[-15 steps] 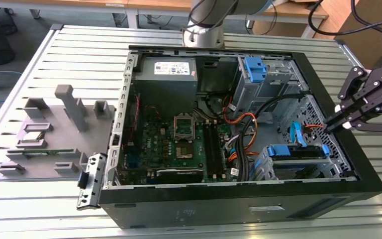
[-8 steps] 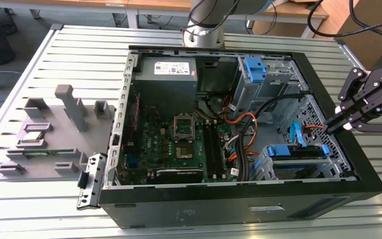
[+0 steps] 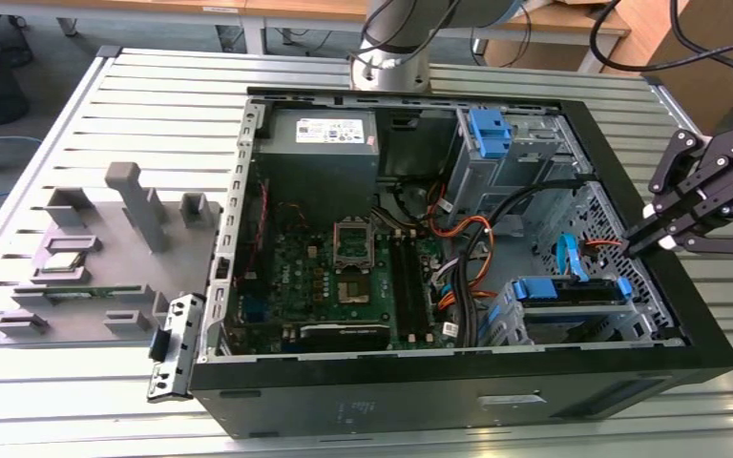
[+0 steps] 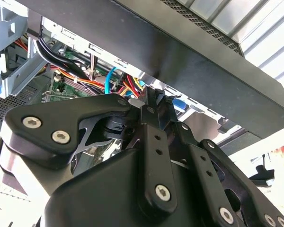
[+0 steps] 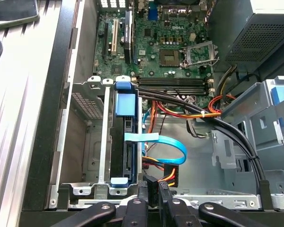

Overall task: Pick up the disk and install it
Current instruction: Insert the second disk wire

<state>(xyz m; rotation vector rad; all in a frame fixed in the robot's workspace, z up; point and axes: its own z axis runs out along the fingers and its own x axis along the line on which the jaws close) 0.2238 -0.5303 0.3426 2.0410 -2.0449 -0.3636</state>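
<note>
The disk (image 3: 568, 290) sits on edge inside the metal drive cage (image 3: 519, 329), in the case corner at the exterior view's lower right. In the first wrist view the disk (image 5: 125, 142) shows its blue rails and a blue tab, held between the cage's walls. My gripper (image 3: 637, 239) hovers over the case wall at the exterior view's right, a little beyond the cage. Its fingers are slightly open with nothing between them. In the first wrist view the gripper (image 5: 152, 190) is just off the disk's near end, by the cable plugs. In the second wrist view the gripper (image 4: 152, 98) points into the case.
The open black computer case (image 3: 469, 382) lies on a slatted metal table (image 3: 150, 105). Inside are the motherboard (image 3: 341, 258), a grey power supply (image 3: 320, 134), a bare blue bracket (image 3: 488, 134), a blue flat cable (image 5: 165, 144) and bundled wires (image 5: 199, 113). A grey fixture (image 3: 99, 248) stands at the exterior view's left.
</note>
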